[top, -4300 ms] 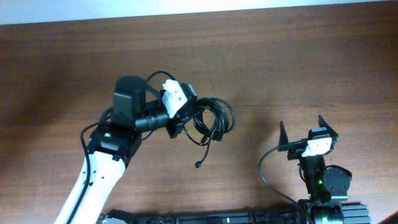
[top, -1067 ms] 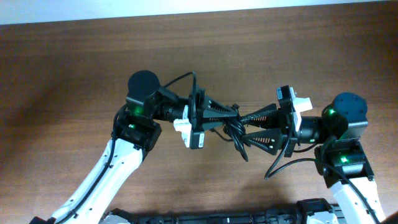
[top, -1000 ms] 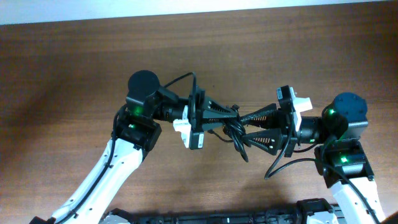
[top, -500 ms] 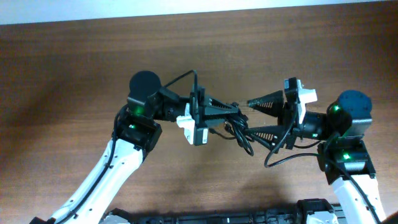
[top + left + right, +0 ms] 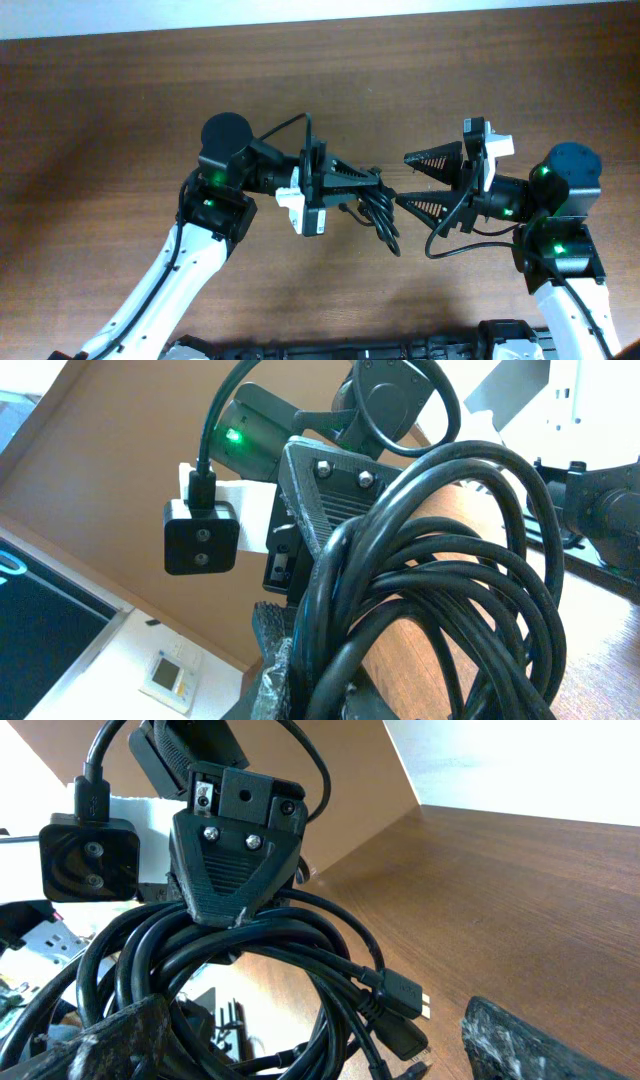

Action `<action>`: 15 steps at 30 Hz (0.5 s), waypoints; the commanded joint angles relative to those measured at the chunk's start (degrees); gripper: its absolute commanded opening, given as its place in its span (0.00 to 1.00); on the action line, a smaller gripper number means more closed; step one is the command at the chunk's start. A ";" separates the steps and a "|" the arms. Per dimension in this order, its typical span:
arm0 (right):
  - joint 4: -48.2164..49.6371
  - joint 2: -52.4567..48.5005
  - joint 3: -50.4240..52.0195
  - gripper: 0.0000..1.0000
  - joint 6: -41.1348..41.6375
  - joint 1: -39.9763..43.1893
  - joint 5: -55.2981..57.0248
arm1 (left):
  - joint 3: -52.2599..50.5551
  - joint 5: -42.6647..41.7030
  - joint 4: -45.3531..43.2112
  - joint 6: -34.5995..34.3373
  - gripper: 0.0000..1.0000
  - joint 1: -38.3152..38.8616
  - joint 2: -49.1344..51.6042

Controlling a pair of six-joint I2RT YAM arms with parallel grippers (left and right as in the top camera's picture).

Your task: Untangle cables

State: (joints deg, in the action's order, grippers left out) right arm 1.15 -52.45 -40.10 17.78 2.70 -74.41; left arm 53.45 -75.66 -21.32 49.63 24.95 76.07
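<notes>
The cables (image 5: 382, 214) are a bundle of thin black loops hanging above the table between the two arms. My left gripper (image 5: 374, 184) is shut on the top of the bundle. In the left wrist view the loops (image 5: 450, 570) fill the frame and run down into the closed jaws of the left gripper (image 5: 320, 695). My right gripper (image 5: 403, 180) stands open just right of the bundle. In the right wrist view the cables (image 5: 250, 955) with their plug ends (image 5: 400, 992) hang just beyond the wide-apart fingertips of the right gripper (image 5: 330, 1040), with loops close to the left finger (image 5: 120, 1030).
The brown wooden table (image 5: 120, 110) lies under both arms. The right arm's own thicker black wire (image 5: 450, 245) loops below its wrist. A dark rail (image 5: 340, 350) runs along the near edge.
My right gripper has moved up and in toward the bundle. The bundle hangs from the left gripper alone, which has moved up and to the side.
</notes>
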 commanded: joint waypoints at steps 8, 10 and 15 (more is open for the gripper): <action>-0.02 -0.04 -0.63 0.91 -1.03 0.26 -3.23 | 0.33 6.84 -0.55 -1.88 0.00 2.69 -1.51; -0.04 -0.07 -0.63 0.91 -1.03 0.26 -3.21 | 0.33 7.15 -1.38 -1.88 0.00 3.21 -1.51; -0.04 -0.07 -0.63 0.91 -1.03 0.26 -3.32 | 0.33 13.35 -1.64 -5.05 0.00 4.35 -1.51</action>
State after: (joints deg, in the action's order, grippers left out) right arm 1.15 -52.45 -40.10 17.56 3.07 -75.26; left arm 53.45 -69.80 -22.22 47.99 28.56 75.94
